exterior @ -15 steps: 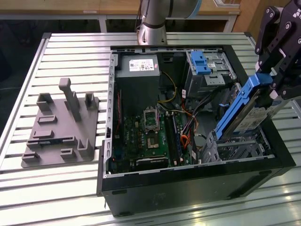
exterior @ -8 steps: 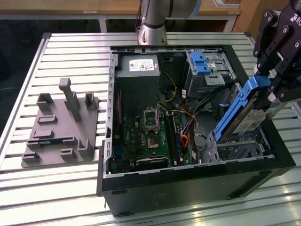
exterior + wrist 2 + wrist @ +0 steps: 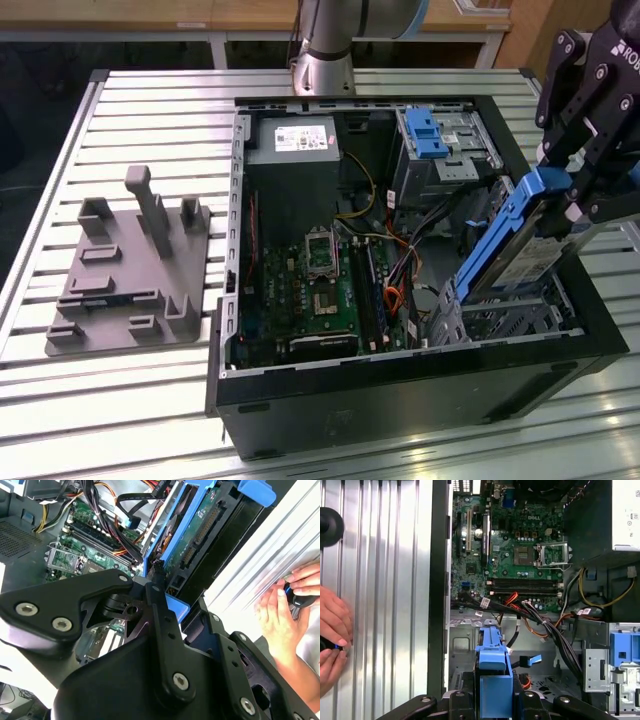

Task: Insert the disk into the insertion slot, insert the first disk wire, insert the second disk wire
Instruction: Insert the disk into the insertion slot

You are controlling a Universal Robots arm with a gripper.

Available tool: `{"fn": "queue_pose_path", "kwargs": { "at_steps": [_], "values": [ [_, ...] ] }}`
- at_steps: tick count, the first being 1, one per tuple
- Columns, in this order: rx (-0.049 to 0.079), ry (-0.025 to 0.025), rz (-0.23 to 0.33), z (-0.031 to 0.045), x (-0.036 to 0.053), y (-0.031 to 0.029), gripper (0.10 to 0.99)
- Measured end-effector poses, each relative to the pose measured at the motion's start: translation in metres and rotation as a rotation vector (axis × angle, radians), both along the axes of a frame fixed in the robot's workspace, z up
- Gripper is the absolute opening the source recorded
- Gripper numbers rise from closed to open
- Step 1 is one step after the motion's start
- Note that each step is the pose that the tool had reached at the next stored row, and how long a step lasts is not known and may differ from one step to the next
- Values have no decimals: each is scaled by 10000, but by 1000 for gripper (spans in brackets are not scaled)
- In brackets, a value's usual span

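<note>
The disk [image 3: 527, 257], a silver drive with a white label in a blue carrier frame, hangs tilted over the case's near right corner. My black gripper [image 3: 572, 196] is shut on its upper end. The lower end reaches the top of the insertion slot [image 3: 520, 322], a silver perforated cage; I cannot tell whether it has entered. In the first wrist view the blue carrier [image 3: 492, 652] sits between my fingers [image 3: 468, 686] above the cage's sheet metal [image 3: 462, 642]. In the second wrist view the disk [image 3: 200, 530] shows its green board. A bundle of wires [image 3: 540, 630] lies loose beside the cage; which are the disk wires I cannot tell.
The open computer case [image 3: 400, 385] stands on a slatted metal table [image 3: 130, 100]. A blue-latched drive bay [image 3: 425, 132] sits at the case's far right and the motherboard [image 3: 310, 290] in its middle. A grey fixture [image 3: 130, 270] lies at the exterior view's left. A person's hands [image 3: 332, 630] rest on the table beside the case.
</note>
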State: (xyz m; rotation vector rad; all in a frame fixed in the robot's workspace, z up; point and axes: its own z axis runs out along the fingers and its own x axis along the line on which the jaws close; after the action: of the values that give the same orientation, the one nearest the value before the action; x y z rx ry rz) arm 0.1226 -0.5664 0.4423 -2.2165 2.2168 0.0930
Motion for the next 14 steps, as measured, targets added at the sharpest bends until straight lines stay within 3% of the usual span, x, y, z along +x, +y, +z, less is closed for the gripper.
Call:
{"fn": "queue_pose_path", "kwargs": {
  "at_steps": [14],
  "values": [
    [0,0,0,-145,0,-2,365]
  ]
}}
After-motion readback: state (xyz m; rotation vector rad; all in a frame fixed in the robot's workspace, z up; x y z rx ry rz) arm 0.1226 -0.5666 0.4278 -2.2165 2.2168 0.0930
